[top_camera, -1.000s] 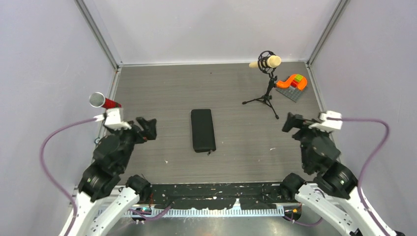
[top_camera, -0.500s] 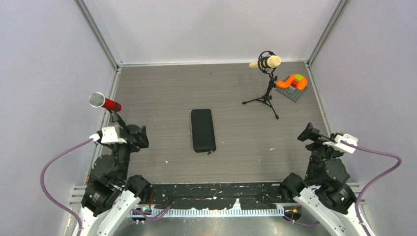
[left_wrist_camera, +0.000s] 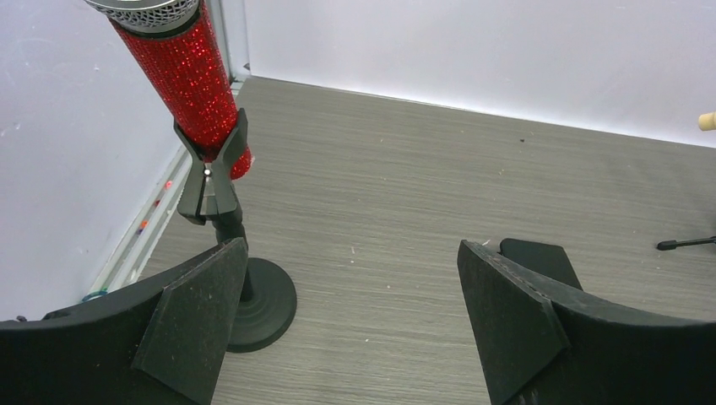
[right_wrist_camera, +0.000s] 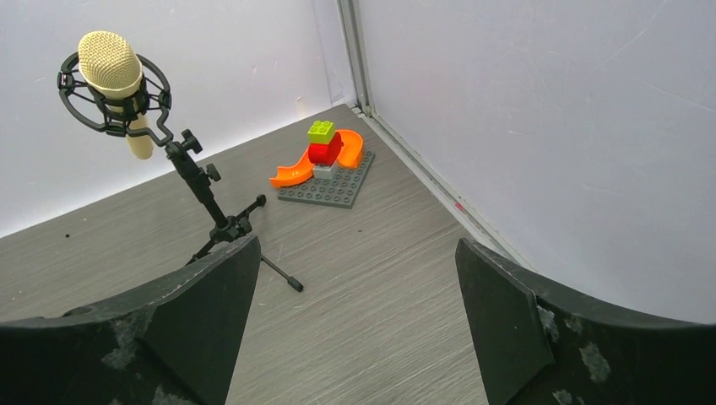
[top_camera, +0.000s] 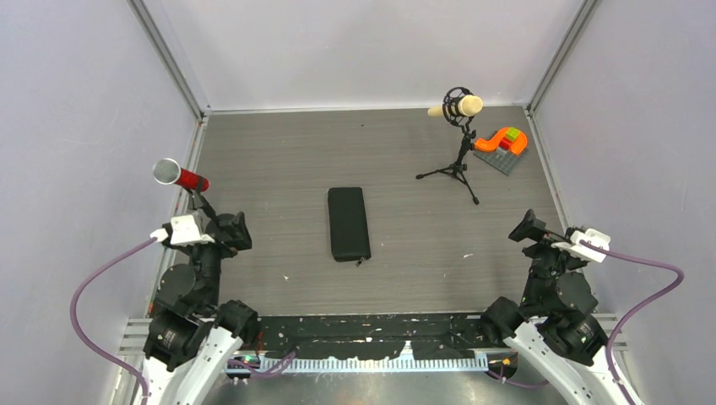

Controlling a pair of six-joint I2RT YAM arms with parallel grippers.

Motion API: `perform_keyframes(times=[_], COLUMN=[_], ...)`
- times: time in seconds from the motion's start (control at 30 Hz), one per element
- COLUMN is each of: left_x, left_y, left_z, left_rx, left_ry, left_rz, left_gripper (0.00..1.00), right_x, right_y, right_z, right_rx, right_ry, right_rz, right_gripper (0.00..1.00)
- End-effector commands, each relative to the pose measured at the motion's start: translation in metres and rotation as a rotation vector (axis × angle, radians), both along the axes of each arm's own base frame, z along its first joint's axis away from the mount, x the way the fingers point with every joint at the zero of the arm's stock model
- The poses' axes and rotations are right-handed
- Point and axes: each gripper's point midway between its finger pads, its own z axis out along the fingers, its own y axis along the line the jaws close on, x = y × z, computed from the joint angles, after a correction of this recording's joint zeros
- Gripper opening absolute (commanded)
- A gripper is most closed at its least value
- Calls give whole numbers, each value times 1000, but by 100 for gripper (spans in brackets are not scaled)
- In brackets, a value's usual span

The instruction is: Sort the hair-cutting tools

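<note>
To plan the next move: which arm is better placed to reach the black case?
Left, probably: in the top view the left gripper, open, sits nearer the case than the right gripper, also open.

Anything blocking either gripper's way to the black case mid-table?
Nothing visible: bare table lies between the black case and the open left gripper and right gripper. The red microphone stands beside the left gripper, off that line. No scissors or combs show.

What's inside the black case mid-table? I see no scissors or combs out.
The black case lies flat and closed, with nothing resting on top. Its inside is fully covered, so whatever it holds cannot be seen in any view.
</note>
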Motion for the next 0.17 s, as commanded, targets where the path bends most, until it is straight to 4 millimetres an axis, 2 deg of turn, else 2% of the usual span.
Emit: perform_keyframes(times=[0.0,0.13], left_x=[4,5], left_y=[-2,-2], left_z=[9,8], left_rx=[0,-1], left_ry=[-33,-34], left_rz=[-7,-4], left_gripper=[100,100], right_x=[-11,-10], right_y=[-9,-9], right_z=[13,13], right_rx=[60,53], right_ry=[-88,-82], right_rz=[4,1], right_gripper=[96,95])
